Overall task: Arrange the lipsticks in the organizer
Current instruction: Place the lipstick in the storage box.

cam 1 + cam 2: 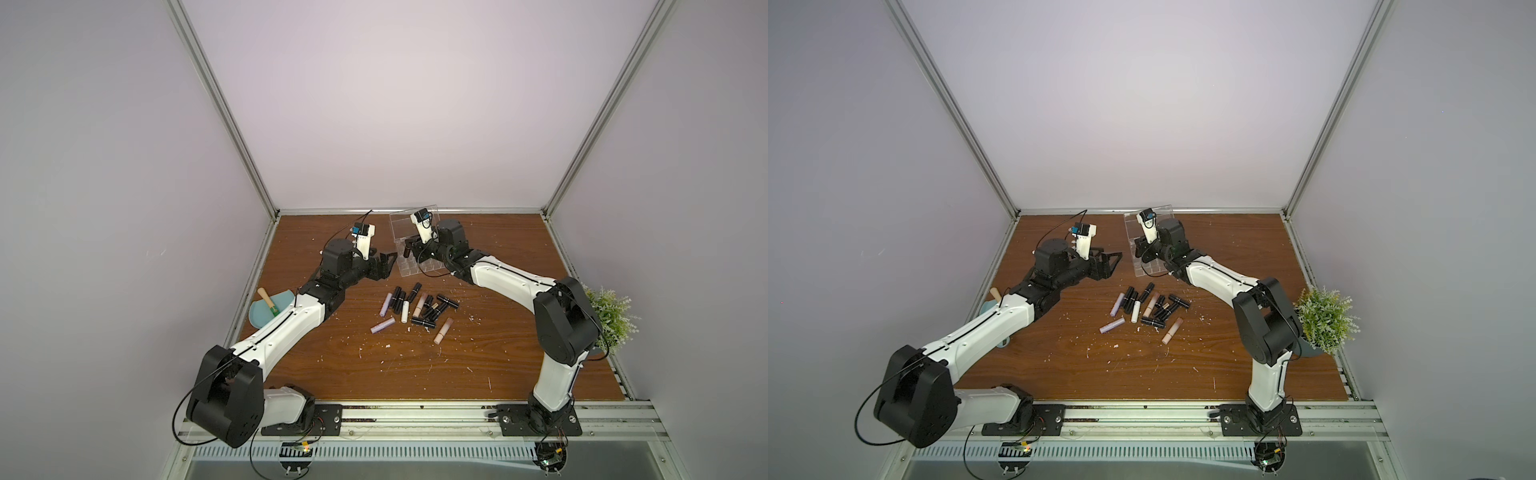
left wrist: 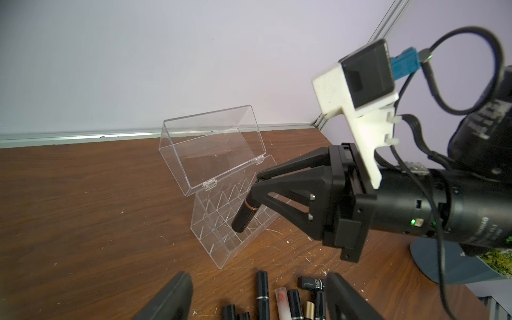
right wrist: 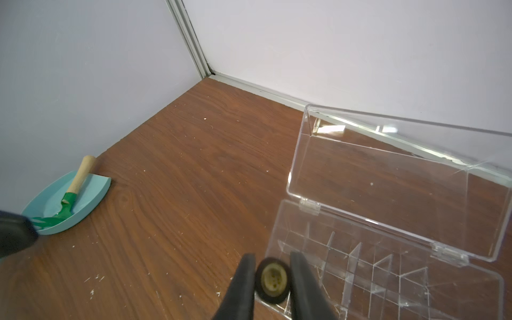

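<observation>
Right tool, in a top view, hangs over the left edge of the organizer at the far middle of the surface, clamped on a black lipstick. The other lipsticks lie loose nearer, and the left tool hovers beside with its jaws apart. From the left wrist, the black lipstick hangs tilted (not upright), so it may jam. From the right wrist it sits at the organizer's edge, short of the dividers; released here it could drop outside.
</observation>
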Robot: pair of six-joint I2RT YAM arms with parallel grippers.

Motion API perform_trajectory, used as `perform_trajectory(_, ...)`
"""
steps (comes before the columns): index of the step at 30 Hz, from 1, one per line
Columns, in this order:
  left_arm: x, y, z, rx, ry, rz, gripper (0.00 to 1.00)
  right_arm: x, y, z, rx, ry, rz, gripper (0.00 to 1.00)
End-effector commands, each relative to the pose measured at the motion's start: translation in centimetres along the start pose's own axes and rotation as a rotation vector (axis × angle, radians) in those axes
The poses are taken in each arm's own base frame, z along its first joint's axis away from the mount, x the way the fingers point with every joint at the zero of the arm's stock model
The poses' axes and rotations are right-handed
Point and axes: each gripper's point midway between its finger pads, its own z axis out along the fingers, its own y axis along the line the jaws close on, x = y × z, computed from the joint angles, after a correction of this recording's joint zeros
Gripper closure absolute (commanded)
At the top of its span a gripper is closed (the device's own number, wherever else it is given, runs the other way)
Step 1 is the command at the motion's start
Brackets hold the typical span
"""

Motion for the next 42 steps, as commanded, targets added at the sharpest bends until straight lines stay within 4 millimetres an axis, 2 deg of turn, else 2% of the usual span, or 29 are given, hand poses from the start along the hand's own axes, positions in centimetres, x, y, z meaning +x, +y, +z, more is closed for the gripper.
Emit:
perform_trajectory(1,-0.9,0.6,-0.5,-0.028,-0.039,0.021,0.21,-2.9,-0.5,0.3,0.032,-0.077,-0.031,0.84)
perform_trajectory(8,-1.1,0.7,-0.8,-0.035,-0.055,0.026,0.21,-2.0,-0.4,2.0,0.018,-0.078,-0.021,0.84)
perform_trajectory(18,-1.2,0.6,-1.0,-0.033,-0.065,0.026,0.21,-2.5,-0.5,2.4,0.036,-0.117,-0.036,0.84)
perform_trajectory(28,-1.4,0.6,-1.0,-0.033,-0.069,0.026,0.21,-1.7,-0.3,4.2,0.028,-0.11,-0.046,0.84)
perform_trajectory(42,-1.1,0.6,-0.7,-0.025,-0.061,0.026,0.21,-1.8,-0.9,5.1,0.058,-0.118,-0.07,0.84)
